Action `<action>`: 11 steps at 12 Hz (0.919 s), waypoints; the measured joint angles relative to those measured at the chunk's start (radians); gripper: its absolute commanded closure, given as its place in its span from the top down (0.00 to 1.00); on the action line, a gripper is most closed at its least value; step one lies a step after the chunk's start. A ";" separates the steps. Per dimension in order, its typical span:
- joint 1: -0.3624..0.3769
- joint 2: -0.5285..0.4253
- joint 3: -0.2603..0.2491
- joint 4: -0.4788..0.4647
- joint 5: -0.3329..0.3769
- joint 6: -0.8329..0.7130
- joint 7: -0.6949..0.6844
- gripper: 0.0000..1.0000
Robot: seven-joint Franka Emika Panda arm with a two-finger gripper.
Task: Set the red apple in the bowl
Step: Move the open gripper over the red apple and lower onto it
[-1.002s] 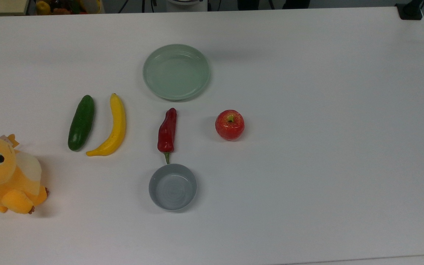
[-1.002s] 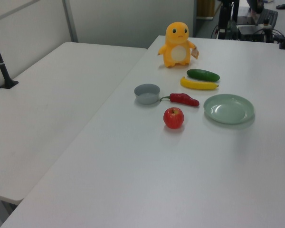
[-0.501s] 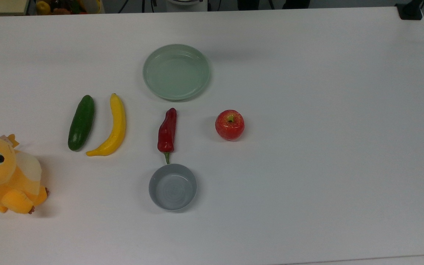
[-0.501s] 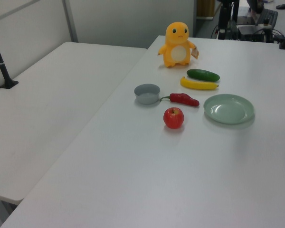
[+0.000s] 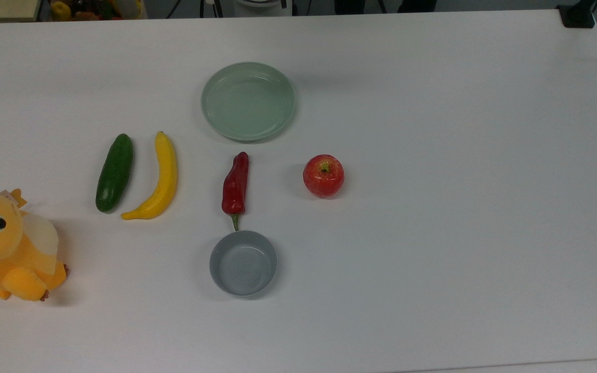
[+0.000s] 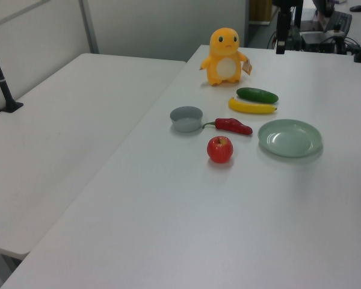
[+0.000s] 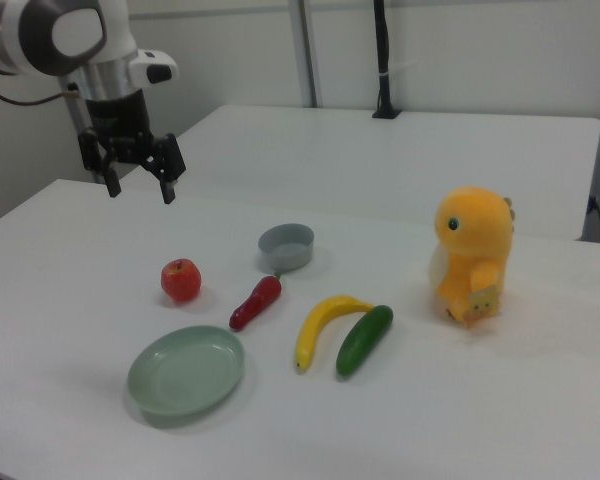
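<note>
The red apple (image 5: 323, 175) sits upright on the white table, stem dimple up, to the right of the chili in the top view. It also shows as the red apple (image 6: 219, 149) and the red apple (image 7: 181, 280). The grey bowl (image 5: 243, 263) stands empty below the chili's stem in the top view, and shows too as the bowl (image 6: 186, 118) and the bowl (image 7: 286, 246). My gripper (image 7: 138, 187) hangs open and empty in the air, above the apple and towards the right view's left, pointing down.
A dark-red chili (image 5: 235, 184) lies between bowl and pale green plate (image 5: 248, 101), its stem close to the bowl's rim. A banana (image 5: 159, 178), a cucumber (image 5: 115, 172) and an orange plush toy (image 5: 8, 246) lie at the top view's left.
Nothing on the table has moved. In the left view a dark upright shape at the top edge now reaches lower than before.
</note>
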 measured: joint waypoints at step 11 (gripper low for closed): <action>0.162 0.326 0.003 -0.005 0.001 0.479 0.089 1.00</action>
